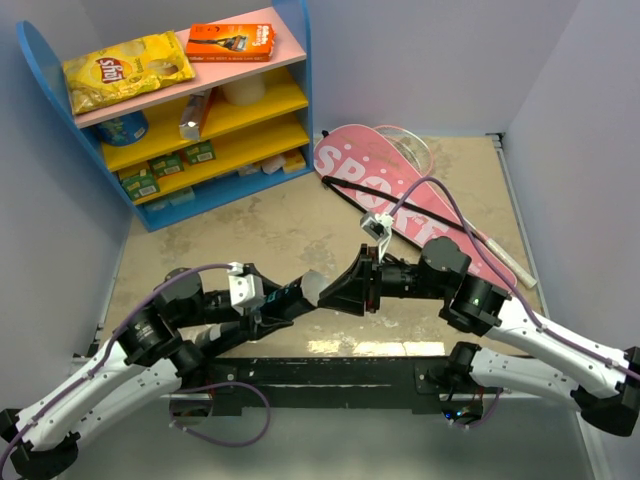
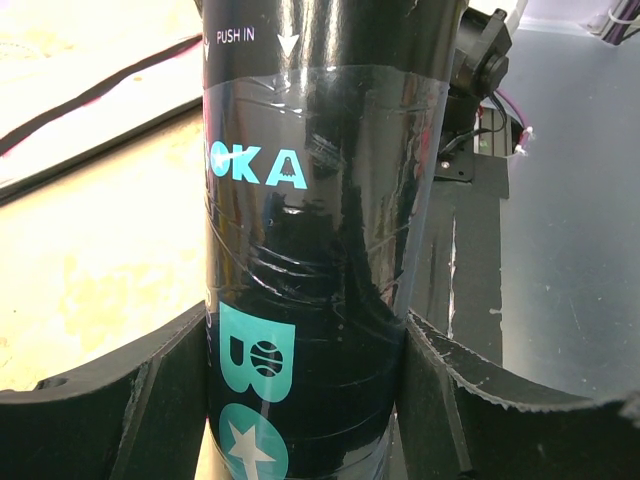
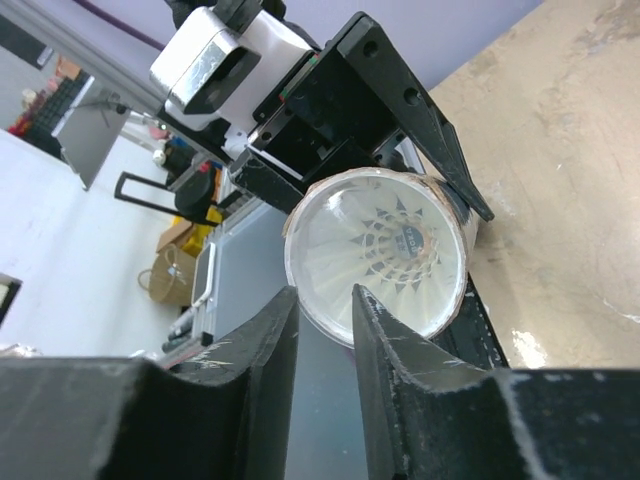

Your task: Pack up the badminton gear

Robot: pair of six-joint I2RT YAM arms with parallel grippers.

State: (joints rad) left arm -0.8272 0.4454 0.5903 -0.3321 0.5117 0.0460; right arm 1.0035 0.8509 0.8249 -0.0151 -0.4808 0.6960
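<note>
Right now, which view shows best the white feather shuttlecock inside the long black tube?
The right wrist view: it looks down the tube, through its clear end, at the shuttlecock. The left wrist view shows only its black wall; the top view, its pale end.

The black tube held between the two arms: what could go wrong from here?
The left gripper clamps the glossy black tube by its slick wrap; it could slip or twist. The right gripper sits at the rim of the tube's clear end; an off-centre push might tilt the tube or crush the shuttlecock inside.
</note>
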